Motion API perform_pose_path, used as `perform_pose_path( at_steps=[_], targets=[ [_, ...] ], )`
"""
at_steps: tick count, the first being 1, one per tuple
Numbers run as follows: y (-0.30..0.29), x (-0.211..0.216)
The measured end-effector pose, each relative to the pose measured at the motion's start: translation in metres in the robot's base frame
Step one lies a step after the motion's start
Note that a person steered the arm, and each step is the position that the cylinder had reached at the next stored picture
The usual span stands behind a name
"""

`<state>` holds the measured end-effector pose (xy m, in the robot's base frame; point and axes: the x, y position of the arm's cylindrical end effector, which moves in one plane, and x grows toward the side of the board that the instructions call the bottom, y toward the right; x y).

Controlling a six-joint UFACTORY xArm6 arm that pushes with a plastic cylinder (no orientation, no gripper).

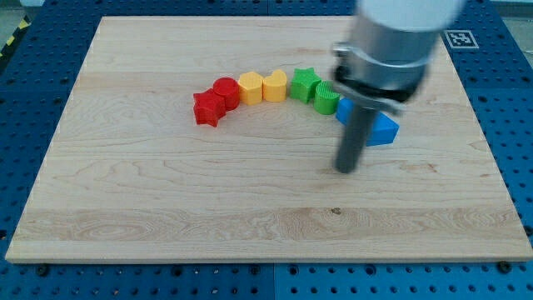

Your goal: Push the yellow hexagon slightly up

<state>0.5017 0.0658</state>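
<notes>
The yellow hexagon (250, 87) lies on the wooden board (166, 192) in an arc of touching blocks. To its left sit a red cylinder (226, 90) and a red star (208, 108). To its right sit a yellow heart (275, 86), a green star (305, 82) and a green round block (326, 98). Two blue blocks end the arc: one (344, 112) mostly hidden by my rod, and a blue triangle (383, 129). My tip (346, 169) rests on the board below the blue blocks, well to the lower right of the yellow hexagon.
The arm's grey body (391, 42) hangs over the board's upper right and hides part of it. A blue pegboard table (508, 117) surrounds the board. A fiducial marker (459, 37) lies at the upper right.
</notes>
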Motion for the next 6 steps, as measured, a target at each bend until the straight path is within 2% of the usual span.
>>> perform_pose_path(
  at_steps=[1,4,6],
  targets=[
    [-0.073,-0.049],
    [-0.098,-0.100],
    [-0.098,-0.118]
  ],
)
